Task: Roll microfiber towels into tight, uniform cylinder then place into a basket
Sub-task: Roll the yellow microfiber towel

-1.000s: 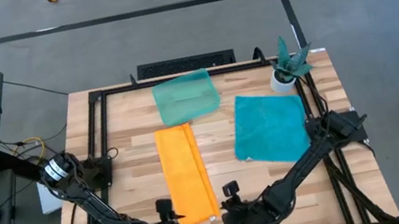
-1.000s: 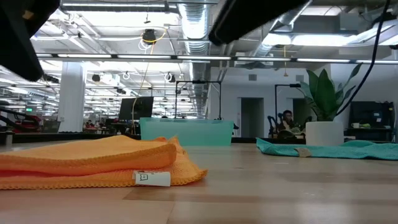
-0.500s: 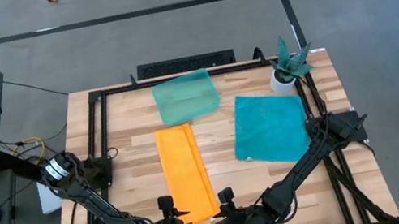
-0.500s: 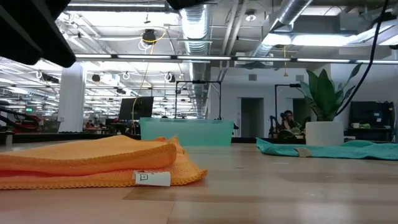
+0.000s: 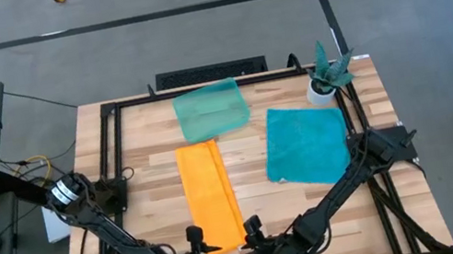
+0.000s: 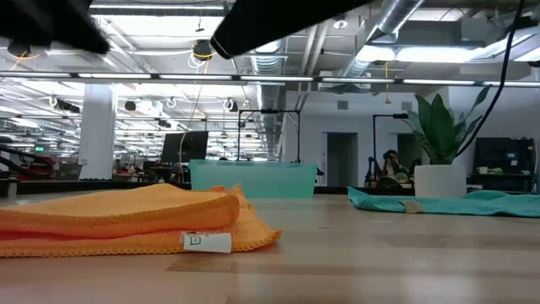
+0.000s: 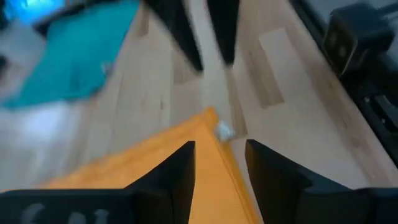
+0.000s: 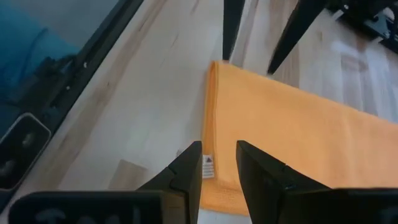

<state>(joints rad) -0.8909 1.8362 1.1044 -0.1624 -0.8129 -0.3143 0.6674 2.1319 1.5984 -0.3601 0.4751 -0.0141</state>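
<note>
The orange towel (image 5: 208, 191) lies folded into a long strip running from mid-table to the near edge, flat on the wood, with a white label (image 8: 207, 165) at its near right corner. My left gripper (image 5: 196, 240) hovers open over the strip's near left part. My right gripper (image 5: 252, 231) hovers open over the near right corner. Neither touches the cloth; in the low view the orange towel (image 6: 126, 219) lies undisturbed. The teal towel (image 5: 306, 143) lies spread flat at the right. The pale-green basket (image 5: 211, 111) stands at the far middle.
A small white pot with a green plant (image 5: 325, 80) stands at the far right corner. A black frame rail (image 5: 111, 110) borders the tabletop. Bare wood (image 5: 254, 178) shows between the two towels.
My right gripper has gone toward the table's left edge and a little down, closing in on the orange towel's near right corner. My left gripper has turned a little over the near left part. The towel has stayed as it was.
</note>
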